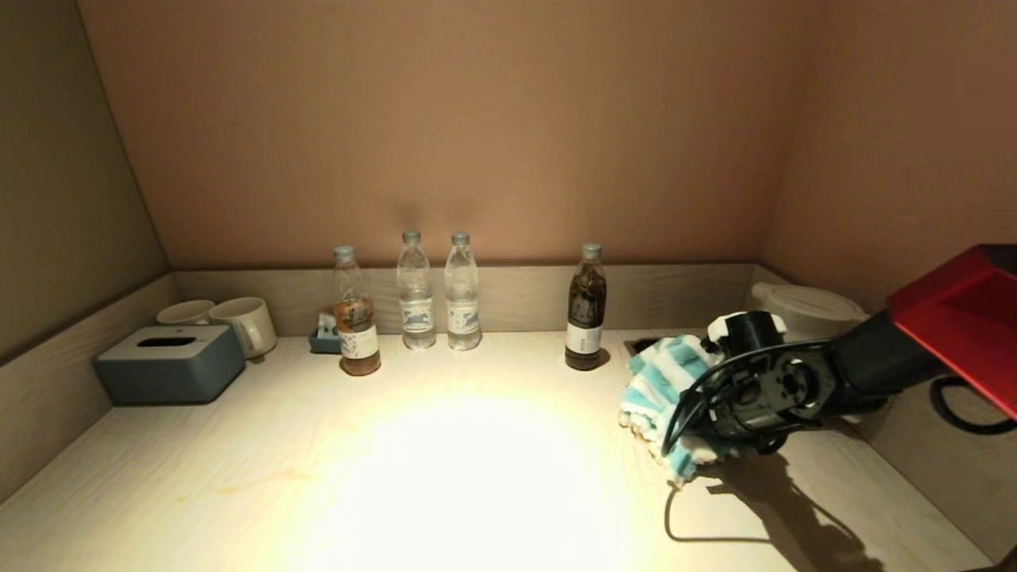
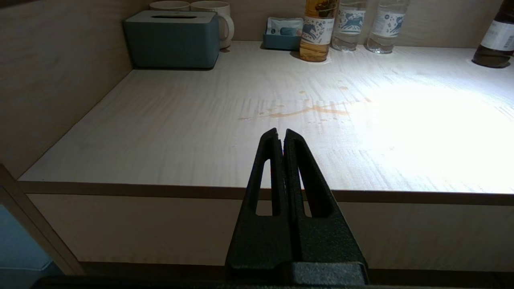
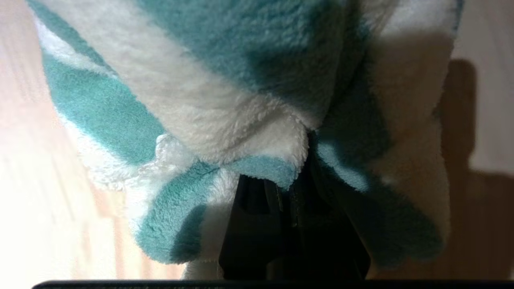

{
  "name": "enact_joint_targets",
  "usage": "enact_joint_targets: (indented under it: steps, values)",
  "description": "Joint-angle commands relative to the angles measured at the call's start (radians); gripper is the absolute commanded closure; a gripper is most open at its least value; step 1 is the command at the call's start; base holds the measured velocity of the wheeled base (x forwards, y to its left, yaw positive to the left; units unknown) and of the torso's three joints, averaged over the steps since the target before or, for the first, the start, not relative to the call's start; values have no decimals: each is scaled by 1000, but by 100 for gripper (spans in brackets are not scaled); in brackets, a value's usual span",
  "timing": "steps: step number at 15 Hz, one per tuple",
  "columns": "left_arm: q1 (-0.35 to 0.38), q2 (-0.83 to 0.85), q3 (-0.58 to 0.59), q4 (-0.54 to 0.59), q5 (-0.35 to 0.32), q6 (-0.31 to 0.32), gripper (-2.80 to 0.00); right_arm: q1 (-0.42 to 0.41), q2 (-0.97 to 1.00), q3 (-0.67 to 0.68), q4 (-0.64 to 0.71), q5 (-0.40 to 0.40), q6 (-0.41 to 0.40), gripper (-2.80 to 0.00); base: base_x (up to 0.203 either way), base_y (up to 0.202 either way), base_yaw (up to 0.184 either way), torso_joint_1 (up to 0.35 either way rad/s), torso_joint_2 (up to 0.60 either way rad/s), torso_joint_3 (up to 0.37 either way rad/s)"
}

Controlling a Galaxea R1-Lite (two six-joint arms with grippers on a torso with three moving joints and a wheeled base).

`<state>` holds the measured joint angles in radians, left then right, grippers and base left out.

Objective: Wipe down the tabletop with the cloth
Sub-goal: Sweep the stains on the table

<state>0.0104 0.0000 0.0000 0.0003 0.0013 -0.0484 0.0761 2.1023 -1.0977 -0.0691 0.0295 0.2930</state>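
The cloth (image 1: 666,380) is held bunched in the right gripper (image 1: 699,413), whose fingers are clamped on a fold of it; in the right wrist view the teal and white terry (image 3: 241,100) drapes over the black fingers (image 3: 257,200) and hides their tips. It is carried just beside the dark bottle (image 1: 585,308), on that bottle's right and nearer the robot, and it appears to hang slightly above the tabletop (image 1: 445,469) rather than lie pressed on it, though contact cannot be settled.

The step in hand is judged to be the carry of the cloth toward the soiled patch. An orange stain (image 2: 309,111) is seen in the left wrist view, far to the left of the dark bottle and nearer the robot than the amber bottle (image 1: 355,314). The next move calls for the cloth to be brought left, lowered flat and dragged across that stain.

The left gripper (image 2: 281,134) is parked off the front edge, fingers pressed together on nothing.

The small black recess (image 1: 642,346), behind the cloth, is partly covered. The stain is barely made out in the head view.
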Motion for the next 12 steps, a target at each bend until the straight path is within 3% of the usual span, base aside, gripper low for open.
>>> enact_joint_targets:
  steps: [1,5,7,12]
  values:
    - [0,2,0,0,0,-1,0,46,86,-80,5,1,1,0,0,0,0,0,0,0]
    - [0,2,0,0,0,-1,0,145,168,-281,43,-7,-5,0,0,0,0,0,0,0]
    - [0,2,0,0,0,-1,0,157,230,-378,67,-10,-8,0,0,0,0,0,0,0]
    - [0,2,0,0,0,-1,0,157,314,-478,75,-11,-11,0,0,0,0,0,0,0]
